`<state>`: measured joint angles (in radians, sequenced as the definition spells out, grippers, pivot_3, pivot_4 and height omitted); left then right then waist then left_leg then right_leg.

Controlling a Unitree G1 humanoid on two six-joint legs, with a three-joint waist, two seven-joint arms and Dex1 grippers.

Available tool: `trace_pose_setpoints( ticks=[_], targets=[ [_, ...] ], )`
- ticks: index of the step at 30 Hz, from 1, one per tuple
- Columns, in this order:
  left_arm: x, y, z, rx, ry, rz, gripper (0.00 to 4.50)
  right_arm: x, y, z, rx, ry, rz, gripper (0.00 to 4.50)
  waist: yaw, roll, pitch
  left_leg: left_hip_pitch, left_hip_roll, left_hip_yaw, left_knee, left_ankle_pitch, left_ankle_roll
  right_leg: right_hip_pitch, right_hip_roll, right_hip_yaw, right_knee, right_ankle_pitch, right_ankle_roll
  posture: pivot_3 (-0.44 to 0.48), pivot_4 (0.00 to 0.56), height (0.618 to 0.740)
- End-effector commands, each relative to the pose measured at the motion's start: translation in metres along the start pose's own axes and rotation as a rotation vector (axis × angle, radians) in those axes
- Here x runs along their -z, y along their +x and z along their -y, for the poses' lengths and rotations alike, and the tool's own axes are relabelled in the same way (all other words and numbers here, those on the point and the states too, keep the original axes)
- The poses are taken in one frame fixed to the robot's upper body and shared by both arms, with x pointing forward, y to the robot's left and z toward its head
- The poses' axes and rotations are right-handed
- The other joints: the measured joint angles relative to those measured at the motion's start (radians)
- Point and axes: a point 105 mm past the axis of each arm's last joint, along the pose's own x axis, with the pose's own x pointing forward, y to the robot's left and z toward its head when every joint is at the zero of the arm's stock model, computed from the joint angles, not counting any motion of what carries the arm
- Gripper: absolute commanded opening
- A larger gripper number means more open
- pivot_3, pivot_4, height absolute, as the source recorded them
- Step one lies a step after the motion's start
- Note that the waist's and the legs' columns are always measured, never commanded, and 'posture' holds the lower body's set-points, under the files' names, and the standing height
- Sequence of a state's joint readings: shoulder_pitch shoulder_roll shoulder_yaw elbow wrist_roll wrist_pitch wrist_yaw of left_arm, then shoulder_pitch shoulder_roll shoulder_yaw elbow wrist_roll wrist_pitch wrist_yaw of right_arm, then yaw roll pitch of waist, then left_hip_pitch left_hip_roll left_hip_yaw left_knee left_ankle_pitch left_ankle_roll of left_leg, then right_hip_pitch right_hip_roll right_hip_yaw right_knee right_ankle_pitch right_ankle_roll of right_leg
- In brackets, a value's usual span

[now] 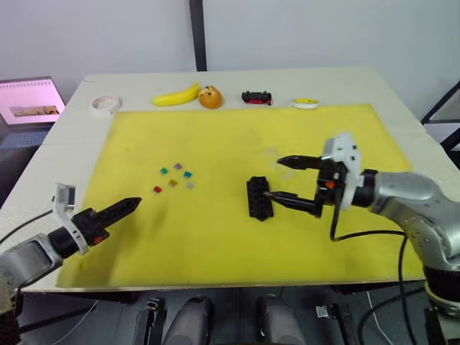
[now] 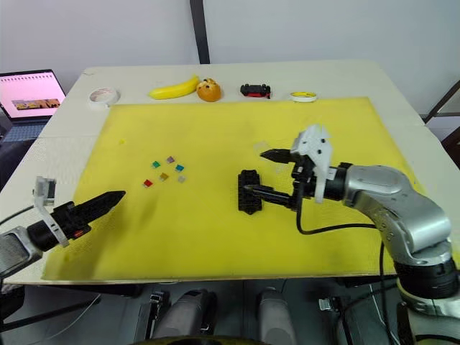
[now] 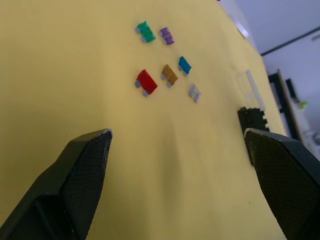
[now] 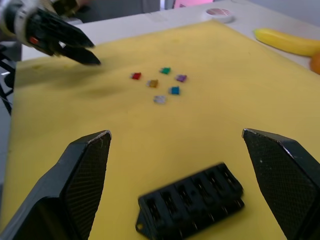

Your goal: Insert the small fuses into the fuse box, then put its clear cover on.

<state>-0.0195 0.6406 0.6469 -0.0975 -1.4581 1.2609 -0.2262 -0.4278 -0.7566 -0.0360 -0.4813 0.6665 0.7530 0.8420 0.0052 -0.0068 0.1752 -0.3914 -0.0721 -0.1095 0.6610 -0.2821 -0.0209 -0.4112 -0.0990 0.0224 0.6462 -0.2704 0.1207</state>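
Nothing is done yet, as far as I can judge: every slot I can see in the fuse box (image 4: 191, 206) is empty, and I carry nothing in either gripper.

Nearest me, my left gripper (image 2: 100, 203) hovers low over the near left part of the yellow mat (image 1: 215, 244), jaws spread wide in its wrist view, pointing toward the fuses and short of them. My right gripper (image 1: 286, 181) is spread wide too, with its lower finger tip at the right side of the box and its upper finger over the mat beyond; I cannot tell whether the tip touches.

The box lies flat near the mat's middle. The fuses (image 1: 175, 177) lie loose in a small cluster to its left, well apart from it: red (image 3: 146, 82), orange (image 3: 169, 74), grey (image 3: 194, 92), teal (image 3: 184, 65), green (image 3: 145, 31) and purple (image 3: 166, 35). The cover (image 1: 277, 157) is a faint clear shape on the mat just beyond the box.

So all six insertions and the cover are left.

Along the far edge sit a tape roll (image 1: 105, 104), a banana (image 1: 175, 95), an orange fruit (image 1: 210, 97), a toy car (image 1: 256, 97) and a small yellow disc (image 1: 305, 103). A laptop (image 1: 29, 104) stands far left. I can read no writing anywhere.
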Motion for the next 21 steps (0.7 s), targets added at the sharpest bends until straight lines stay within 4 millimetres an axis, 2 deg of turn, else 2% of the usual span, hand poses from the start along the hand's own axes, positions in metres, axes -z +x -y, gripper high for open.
trace_pose_setpoints(
  ticks=[1,7,12,19,21],
  targets=[
    [-0.005,0.005,0.007,0.031,-0.064,0.019,4.5,-0.008,0.009,-0.002,-0.009,-0.041,0.023,4.45,0.0,0.0,0.0,0.0,0.0,0.0,0.0,0.0,0.0,0.0,0.0,0.0,0.0,0.0,0.0,0.0,0.15,0.74],
    [-0.018,0.017,0.006,0.02,-0.211,0.093,4.5,-0.003,0.031,-0.008,-0.045,-0.067,0.004,4.45,0.004,0.0,0.0,0.0,0.0,-0.001,0.0,0.001,-0.001,0.0,0.0,0.001,0.001,0.0,0.0,0.0,0.15,0.74],
    [-0.013,0.028,0.007,0.026,-0.291,0.061,4.5,-0.007,0.046,-0.013,-0.077,-0.098,0.012,4.45,0.002,0.0,0.0,0.0,0.0,-0.001,0.0,0.002,-0.004,-0.001,0.0,0.001,0.001,0.0,0.0,0.0,0.15,0.74],
    [-0.01,0.042,0.001,0.022,-0.385,0.054,4.5,-0.003,0.056,-0.015,-0.08,-0.118,0.009,4.45,0.006,0.0,0.0,0.0,-0.001,0.0,0.0,0.002,-0.004,-0.001,0.001,0.001,0.001,0.0,0.0,0.0,0.15,0.74],
    [-0.005,0.045,0.006,0.048,-0.378,0.029,4.5,-0.002,0.058,-0.015,-0.075,-0.119,0.011,4.45,0.007,0.0,0.0,0.0,-0.001,0.0,0.0,0.003,-0.005,-0.001,0.001,0.001,0.001,0.0,0.0,0.0,0.15,0.74]
  ],
)
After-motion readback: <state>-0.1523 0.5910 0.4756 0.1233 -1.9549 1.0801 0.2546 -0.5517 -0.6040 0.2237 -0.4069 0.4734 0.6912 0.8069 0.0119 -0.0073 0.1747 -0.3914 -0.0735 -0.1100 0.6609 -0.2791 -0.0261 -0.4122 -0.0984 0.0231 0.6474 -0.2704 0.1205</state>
